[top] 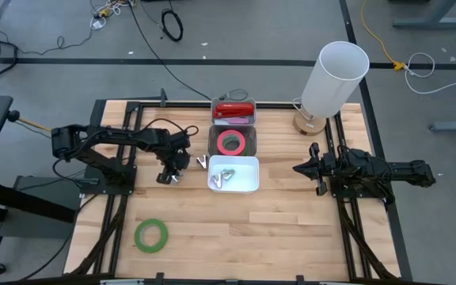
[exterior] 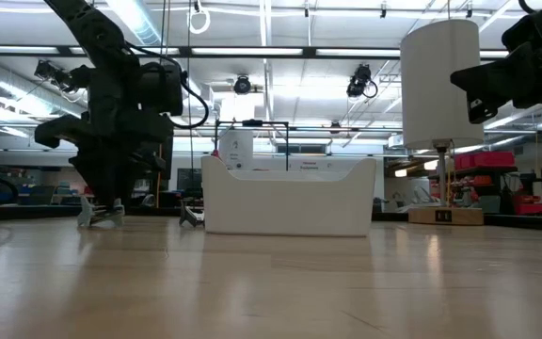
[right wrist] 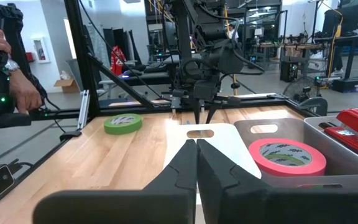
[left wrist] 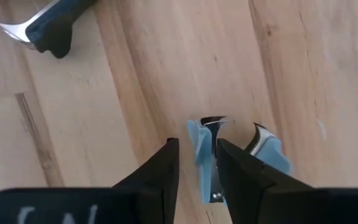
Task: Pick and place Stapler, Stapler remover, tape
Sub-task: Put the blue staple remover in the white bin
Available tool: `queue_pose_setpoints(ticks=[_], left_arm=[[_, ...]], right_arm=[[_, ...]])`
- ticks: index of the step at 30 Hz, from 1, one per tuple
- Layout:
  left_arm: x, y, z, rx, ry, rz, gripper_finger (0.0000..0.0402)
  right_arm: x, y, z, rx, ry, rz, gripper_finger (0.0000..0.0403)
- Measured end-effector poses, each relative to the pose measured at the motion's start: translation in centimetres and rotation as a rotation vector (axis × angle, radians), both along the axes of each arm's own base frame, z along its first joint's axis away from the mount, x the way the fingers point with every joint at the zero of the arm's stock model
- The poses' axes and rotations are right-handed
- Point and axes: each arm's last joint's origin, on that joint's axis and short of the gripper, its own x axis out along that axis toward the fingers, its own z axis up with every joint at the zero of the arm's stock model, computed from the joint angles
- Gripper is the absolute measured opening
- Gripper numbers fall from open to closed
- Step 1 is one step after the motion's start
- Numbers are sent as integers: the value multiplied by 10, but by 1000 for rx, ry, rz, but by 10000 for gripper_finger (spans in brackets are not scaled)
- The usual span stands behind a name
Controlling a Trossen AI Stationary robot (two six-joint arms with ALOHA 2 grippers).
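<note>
A light-blue staple remover (left wrist: 207, 158) lies on the wooden table (top: 291, 229); it also shows in the low view (exterior: 102, 215). My left gripper (top: 169, 176) (left wrist: 197, 168) points down over it, open, with one blue handle between its fingers and the other handle (left wrist: 271, 152) outside them. A dark staple remover (top: 202, 162) (left wrist: 48, 28) lies beside the white bin (top: 248, 187), which holds more removers. A pink tape roll (top: 230, 142) lies in a grey bin, and a red stapler (top: 234, 111) in the bin behind it. A green tape roll (top: 150, 235) lies flat at the near left. My right gripper (top: 305, 169) (right wrist: 196, 152) waits shut at the right. My left gripper comes from above, pointing down, with its fingers (left wrist: 241, 171) on either side of one blue handle (left wrist: 199, 146) of the staple remover, which rests on the table. A strip of wood shows between the handle and one finger. I cannot tell whether the other finger touches it.
A white cylinder lamp (top: 335, 75) on a wooden base stands at the far right. Black frame rails (top: 117, 229) run along both sides of the table. A person's hand (right wrist: 8, 68) shows beyond the table's near edge. Bare wood lies at the near middle.
</note>
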Motion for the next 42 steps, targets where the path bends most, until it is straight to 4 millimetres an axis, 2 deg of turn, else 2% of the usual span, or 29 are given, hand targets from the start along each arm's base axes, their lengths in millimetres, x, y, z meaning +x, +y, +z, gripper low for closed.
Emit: queue_pose_setpoints(ticks=[14, 30, 42], left_arm=[[0, 0, 0, -7, -3, -2, 51], [0, 0, 1, -18, -5, -3, 44], [16, 6, 28, 12, -40, 0, 42]], right_arm=[[0, 0, 0, 0, 0, 0, 13], [0, 0, 0, 0, 0, 1, 13], [0, 0, 0, 0, 0, 1, 13]])
